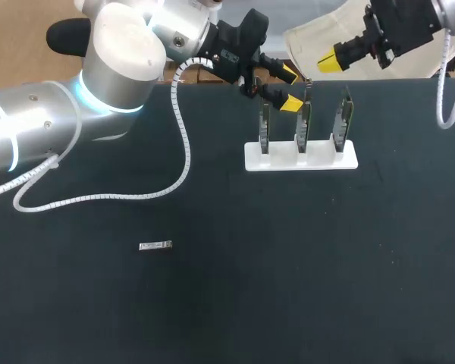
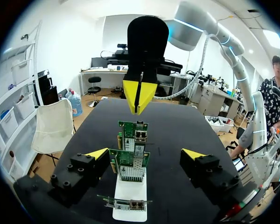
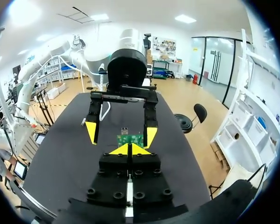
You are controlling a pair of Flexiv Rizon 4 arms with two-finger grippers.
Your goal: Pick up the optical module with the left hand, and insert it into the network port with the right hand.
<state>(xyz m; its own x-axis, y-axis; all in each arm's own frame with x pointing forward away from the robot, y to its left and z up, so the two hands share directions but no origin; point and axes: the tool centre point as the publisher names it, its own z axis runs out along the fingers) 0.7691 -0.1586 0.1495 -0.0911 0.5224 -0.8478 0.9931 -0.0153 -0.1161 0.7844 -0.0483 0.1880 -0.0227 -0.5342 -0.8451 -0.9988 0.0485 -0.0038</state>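
Observation:
The optical module (image 1: 155, 246), a small silver bar, lies alone on the black table, left of the middle and far from both grippers. A white stand (image 1: 301, 157) at the back holds three upright green network cards (image 2: 129, 164). My left gripper (image 1: 290, 89) hangs open over the stand, its fingers either side of the middle card (image 1: 304, 121), apart from it. In the left wrist view my left gripper (image 2: 145, 156) straddles the cards with nothing held. My right gripper (image 1: 327, 62) is beyond the stand at the back right, shut, its yellow tips together and nothing visible between them.
A white coiled cable (image 1: 183, 144) hangs from the left arm and rests on the table at the left. The left arm's big silver links (image 1: 121, 61) cover the back left corner. My right gripper (image 2: 139, 95) faces the left one across the stand.

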